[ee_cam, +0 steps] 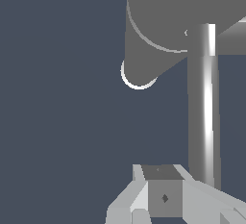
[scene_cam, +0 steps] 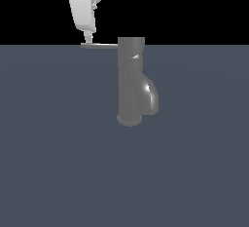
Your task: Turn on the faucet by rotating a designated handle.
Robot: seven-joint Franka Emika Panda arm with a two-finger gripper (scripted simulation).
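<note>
Panda gripper (scene_cam: 88, 40), fingers apparently pressed together, meets the handle's (scene_cam: 99, 46) left tip beside the upright faucet (scene_cam: 131, 82) at centre; a steady sideways push near that tip should swing it best

Open floor (scene_cam: 58, 162) around faucet (scene_cam: 131, 82), seemingly unobstructed.
</note>
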